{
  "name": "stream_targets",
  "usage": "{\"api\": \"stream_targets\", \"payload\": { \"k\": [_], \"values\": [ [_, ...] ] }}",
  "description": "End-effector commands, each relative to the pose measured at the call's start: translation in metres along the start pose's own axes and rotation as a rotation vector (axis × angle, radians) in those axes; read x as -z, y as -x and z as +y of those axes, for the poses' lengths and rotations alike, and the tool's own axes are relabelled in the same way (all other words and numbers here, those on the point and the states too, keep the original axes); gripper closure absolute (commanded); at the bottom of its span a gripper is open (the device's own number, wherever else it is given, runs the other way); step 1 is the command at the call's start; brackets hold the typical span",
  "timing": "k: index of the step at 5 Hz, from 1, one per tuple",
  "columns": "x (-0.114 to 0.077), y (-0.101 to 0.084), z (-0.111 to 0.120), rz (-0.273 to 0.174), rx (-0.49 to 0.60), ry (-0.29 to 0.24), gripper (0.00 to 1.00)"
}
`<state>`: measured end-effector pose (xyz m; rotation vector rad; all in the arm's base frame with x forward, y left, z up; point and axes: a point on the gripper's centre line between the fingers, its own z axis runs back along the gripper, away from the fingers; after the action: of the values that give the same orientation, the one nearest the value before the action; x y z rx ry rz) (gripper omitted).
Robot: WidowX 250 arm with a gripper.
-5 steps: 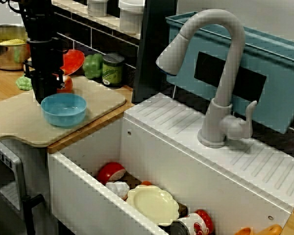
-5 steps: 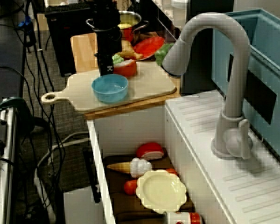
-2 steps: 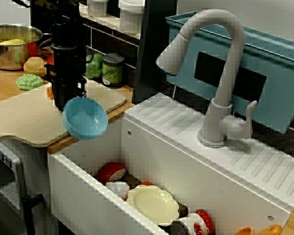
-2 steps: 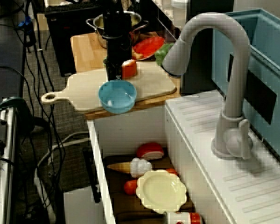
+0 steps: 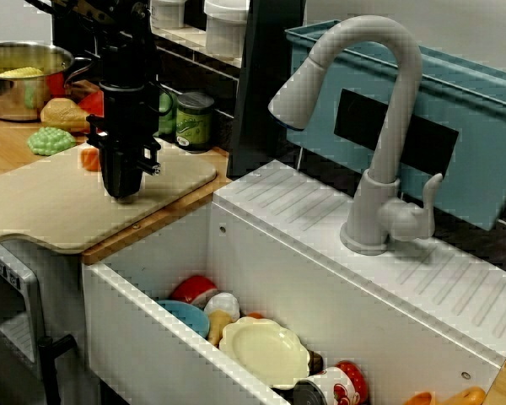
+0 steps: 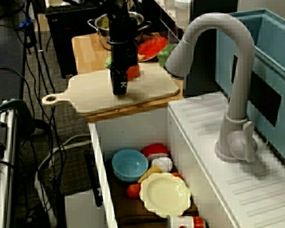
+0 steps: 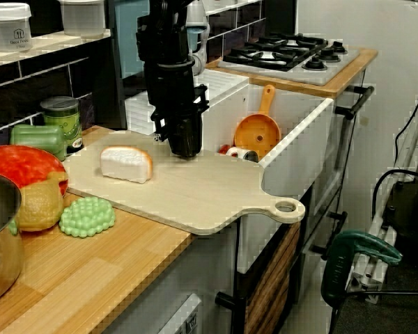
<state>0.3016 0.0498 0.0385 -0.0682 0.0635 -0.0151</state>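
**Blue bowl now lies in the sink; tool hangs bare over the board**

Gone from under the tool, where it hung tilted at the board's edge a moment ago, the blue bowl has dropped into the basin. In the view from above it sits upright at the near left end of the sink. It touches a red-and-white toy behind it and lies just beside the yellow plate, with a toy ice-cream cone between bowl and plate. A red-and-white can lies further along the basin.

Beyond the sink wall, the tool points straight down, close over the cutting board near the edge that faces the sink. It carries nothing. Its fingers are a dark mass in every view, and they stand closed. In the view from the side, a white wedge with an orange crust lies on the board just beside the tool, apart from it.

Farther back on the wooden table are a green bumpy toy, a dark-lidded jar and a steel pot. The grey faucet arches over the far side of the sink. So the bowl has left the board for the sink, and the tool is free of it.
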Motion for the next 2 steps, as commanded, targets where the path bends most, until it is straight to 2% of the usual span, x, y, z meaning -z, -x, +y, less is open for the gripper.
{"api": "stream_targets", "payload": {
  "k": [1, 2],
  "values": [
    [-0.0187, 0.0002, 0.0125, -0.055, -0.015, 0.007, 1.00],
    [-0.0261, 0.0041, 0.0188, -0.073, -0.021, 0.013, 0.45]
  ]
}}
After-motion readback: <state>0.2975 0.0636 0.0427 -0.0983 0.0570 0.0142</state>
